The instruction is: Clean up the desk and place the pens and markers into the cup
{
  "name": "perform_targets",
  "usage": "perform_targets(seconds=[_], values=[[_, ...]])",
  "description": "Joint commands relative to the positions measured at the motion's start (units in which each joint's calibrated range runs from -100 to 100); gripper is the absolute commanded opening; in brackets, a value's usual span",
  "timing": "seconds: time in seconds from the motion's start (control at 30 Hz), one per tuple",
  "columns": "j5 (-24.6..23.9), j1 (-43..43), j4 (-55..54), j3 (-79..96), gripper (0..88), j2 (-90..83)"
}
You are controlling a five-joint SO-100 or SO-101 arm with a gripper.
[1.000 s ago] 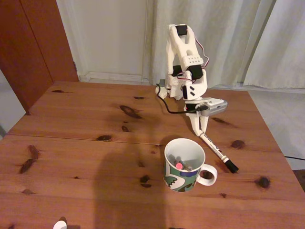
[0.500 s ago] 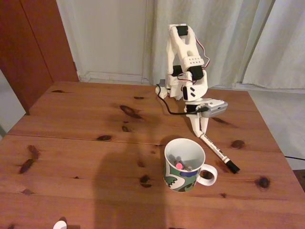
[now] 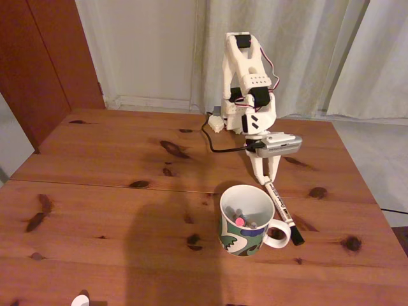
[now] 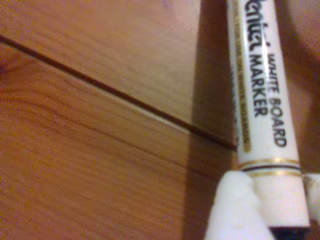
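Observation:
My gripper (image 3: 268, 180) is shut on the back end of a white-barrelled marker (image 3: 280, 207) with black print. The marker slants down and to the right, and its black cap (image 3: 297, 240) ends just right of the cup's handle (image 3: 278, 234). The cup (image 3: 245, 234), white inside with a green and blue pattern, stands on the desk (image 3: 127, 191) just in front of the gripper. Several pens lie inside it, one with a pink end (image 3: 240, 221). In the wrist view the marker (image 4: 260, 100) runs up from between the white fingertips (image 4: 232, 210) over the desk's seam (image 4: 100, 87).
The arm's base (image 3: 245, 115) stands at the desk's far edge, with a black cable (image 3: 213, 143) looping to the wrist camera. A small white object (image 3: 80, 299) pokes in at the near edge. The desk's right edge (image 3: 366, 185) is well to the right of the cup.
The gripper has turned and shifted slightly left with the marker in it. The marker's capped end swung left, from well right of the cup to beside its handle.

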Motion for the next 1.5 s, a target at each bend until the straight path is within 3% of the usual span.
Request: perform_targets(seconds=[0.0,0.63,1.47], values=[[0.19,0.41,-0.48,-2.38,1.2,-0.54],[1.81,-1.2,-8.48,10.34,0.7,-1.87],[1.29,1.13,-7.97,24.58,1.2,-20.73]])
